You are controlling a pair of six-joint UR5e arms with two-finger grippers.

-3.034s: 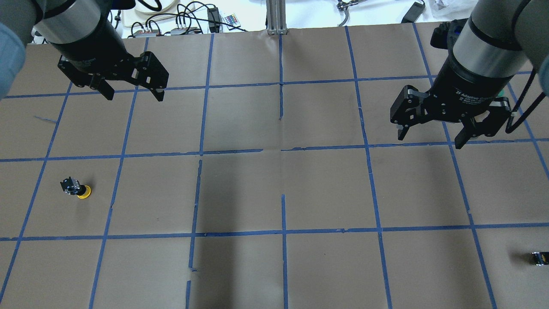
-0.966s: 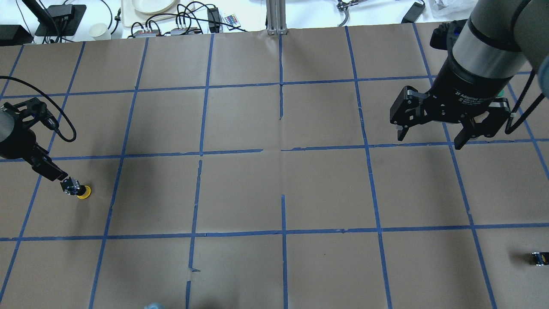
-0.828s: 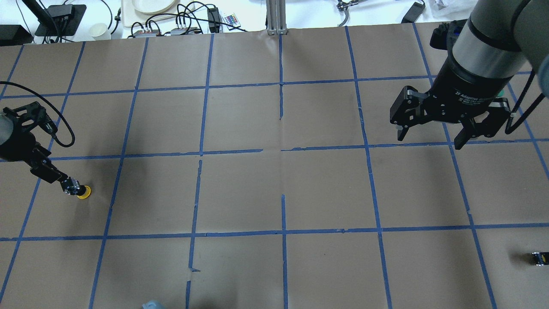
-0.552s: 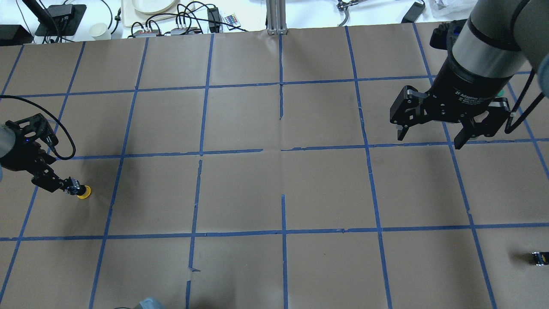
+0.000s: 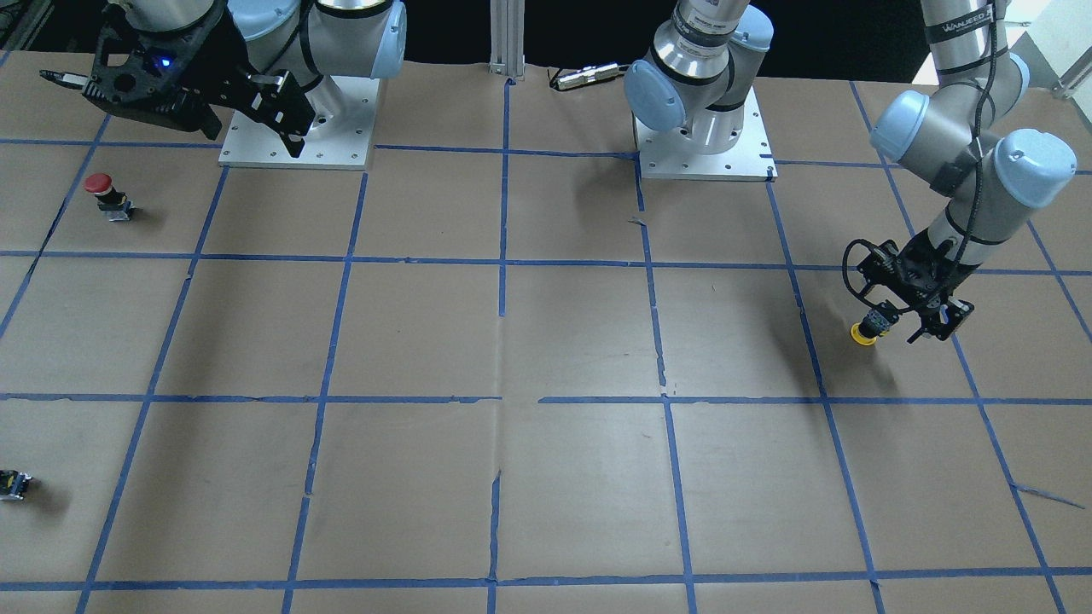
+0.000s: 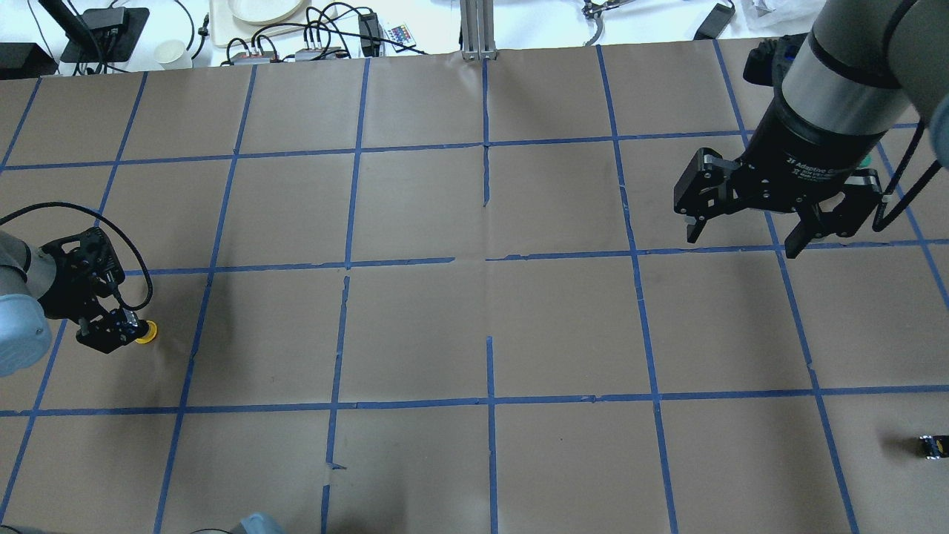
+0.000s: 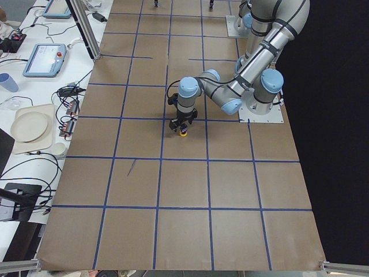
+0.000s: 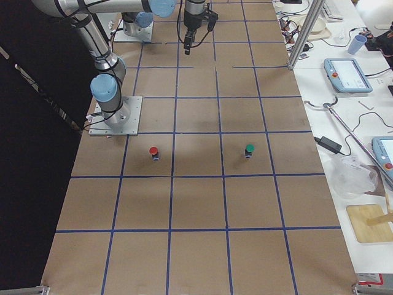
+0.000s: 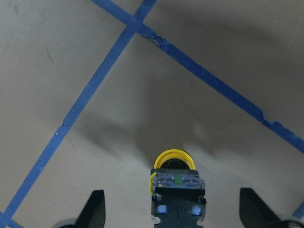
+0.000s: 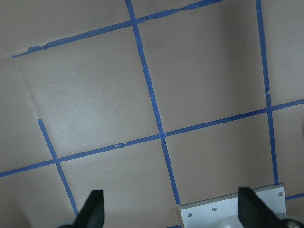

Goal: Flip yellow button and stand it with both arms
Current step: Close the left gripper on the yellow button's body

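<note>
The yellow button [image 6: 147, 331] stands upside down on the brown paper at the table's left, cap pointing away from my left gripper [image 6: 113, 331]. In the left wrist view its yellow cap [image 9: 174, 161] is beyond its black body [image 9: 177, 197], which sits between my open left gripper's [image 9: 173, 211] fingers without touching them. It also shows in the front-facing view [image 5: 863, 334], with the left gripper [image 5: 897, 326] low over it. My right gripper [image 6: 743, 242] hangs open and empty over the right back of the table, seen also in its wrist view [image 10: 172, 211].
A red-capped button [image 5: 101, 186] stands near the right arm's base plate [image 5: 341, 128]. A green-capped button [image 8: 249, 149] stands further out. The small black part [image 6: 930, 446] at the front right is the red-capped button's body. An aluminium post [image 6: 477, 30] stands at the back middle.
My left arm has come down from the back left to the yellow button and turned, so its open fingers now straddle the button's body. The button and the right arm have not moved.
</note>
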